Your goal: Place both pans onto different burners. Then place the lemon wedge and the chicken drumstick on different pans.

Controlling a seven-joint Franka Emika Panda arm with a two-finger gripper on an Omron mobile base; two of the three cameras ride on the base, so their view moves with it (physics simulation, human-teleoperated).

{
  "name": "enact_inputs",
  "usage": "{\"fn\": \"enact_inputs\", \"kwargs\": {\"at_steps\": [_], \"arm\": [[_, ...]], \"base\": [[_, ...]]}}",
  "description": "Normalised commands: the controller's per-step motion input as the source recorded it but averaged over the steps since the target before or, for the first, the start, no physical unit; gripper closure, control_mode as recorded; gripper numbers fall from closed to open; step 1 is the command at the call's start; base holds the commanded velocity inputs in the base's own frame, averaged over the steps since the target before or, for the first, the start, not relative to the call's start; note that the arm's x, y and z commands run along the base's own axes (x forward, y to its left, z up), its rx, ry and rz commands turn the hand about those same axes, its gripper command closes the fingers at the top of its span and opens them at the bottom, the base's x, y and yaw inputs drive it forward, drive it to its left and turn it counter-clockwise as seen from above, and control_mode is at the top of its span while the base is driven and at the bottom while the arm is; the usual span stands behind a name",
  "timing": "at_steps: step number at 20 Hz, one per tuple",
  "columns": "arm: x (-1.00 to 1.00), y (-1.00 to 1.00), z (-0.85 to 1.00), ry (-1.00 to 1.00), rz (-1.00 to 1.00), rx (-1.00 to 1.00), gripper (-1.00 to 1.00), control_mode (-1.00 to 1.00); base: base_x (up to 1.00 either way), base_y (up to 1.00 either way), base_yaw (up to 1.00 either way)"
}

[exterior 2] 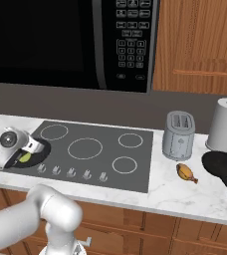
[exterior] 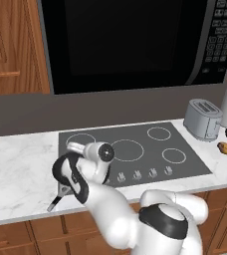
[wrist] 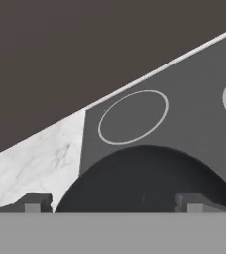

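While the arm hangs low over the cooktop's (exterior 2: 90,149) near-left corner, the state reads so:

Pincer (wrist: 112,206): released, tips spread wide over the first pan, grasping nothing.
First pan (exterior 2: 36,154): on the cooktop's front-left burner, handle (exterior: 55,201) out over the tabletop (exterior: 16,164); this half of the pan step looks done.
Lemon wedge (exterior 2: 25,157): lying in that pan, so I judge it placed.
Second pan (exterior 2: 221,165): on the tabletop well right of the cooktop, beyond the toaster (exterior 2: 179,134); not yet on a burner.
Drumstick (exterior 2: 185,172): on the tabletop between cooktop and second pan; not yet placed.
Left to do: second pan onto another burner, drumstick into it.
Right base view: gives wedge and whole second pan.
Left base view: arm covers the first pan; second pan cut by the edge.
Hand view: shows the spread tips and the back-left burner (wrist: 133,116) beyond the pan.
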Motion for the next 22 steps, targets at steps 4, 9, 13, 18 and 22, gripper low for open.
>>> {"fn": "enact_inputs", "kwargs": {"at_steps": [4,9,13,18,22], "arm": [[0.0,-0.15,0.0,0.07,0.05,0.0,-1.0,-1.0],[-0.06,-0.05,0.0,0.07,0.04,-0.16,-1.0,-1.0],[-0.17,-0.07,0.0,0.04,0.04,-0.2,-1.0,-1.0],[-0.22,-0.15,0.09,0.01,0.04,-0.24,-1.0,-1.0],[-0.12,-0.26,0.22,0.0,0.07,-0.13,-1.0,-1.0]], "base": [[0.0,0.0,0.0],[0.0,0.0,0.0],[0.0,0.0,0.0],[0.0,0.0,0.0],[0.0,0.0,0.0]]}}
